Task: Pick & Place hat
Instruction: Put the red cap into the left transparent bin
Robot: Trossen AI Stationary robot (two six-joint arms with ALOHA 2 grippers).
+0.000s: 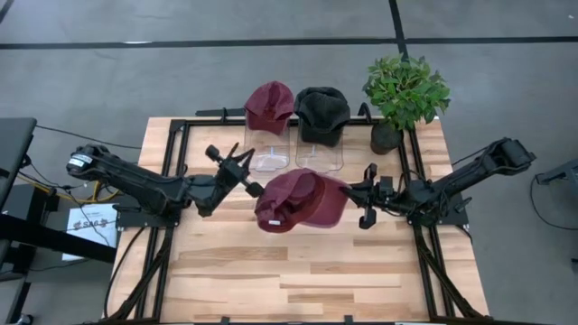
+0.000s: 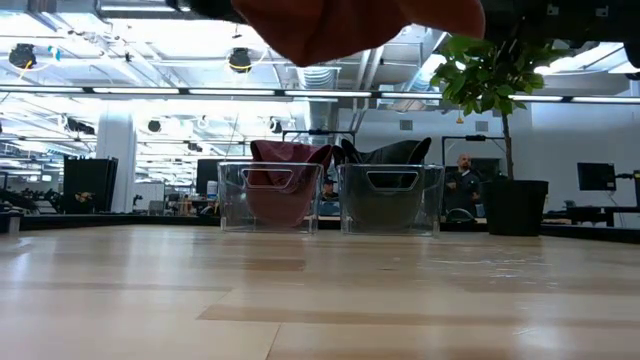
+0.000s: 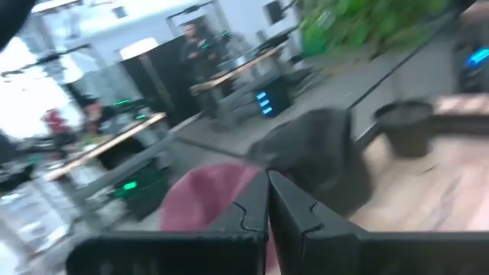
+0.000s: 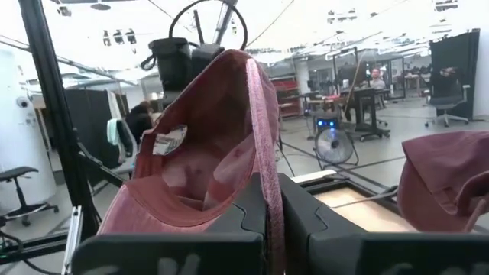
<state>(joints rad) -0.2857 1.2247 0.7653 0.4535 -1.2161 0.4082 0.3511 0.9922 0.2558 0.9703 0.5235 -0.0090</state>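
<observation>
— Where do we find the hat?

— We see the maroon hat [image 1: 296, 200] lifted off the table [image 1: 298, 271], pinched at its edge by the right gripper [image 1: 361, 200]. In the right wrist view the cloth of the brim runs down between that gripper's fingers [image 4: 248, 210], which are pressed onto it.

— And our other arm?

— The left gripper [image 1: 242, 167] hangs just beside the hat, on the side away from the right fingers. Its fingers [image 3: 248, 210] are pressed together with nothing between them.

— What lies beyond the fingers?

— Past both grippers, near the table's far edge, we see two clear bins side by side with a small gap between them. The left bin [image 1: 268, 149] carries a second maroon cap [image 1: 269, 105], the right bin [image 1: 320, 152] a dark grey cap [image 1: 322, 108]. A potted plant [image 1: 404, 90] stands just beside the right bin.
</observation>
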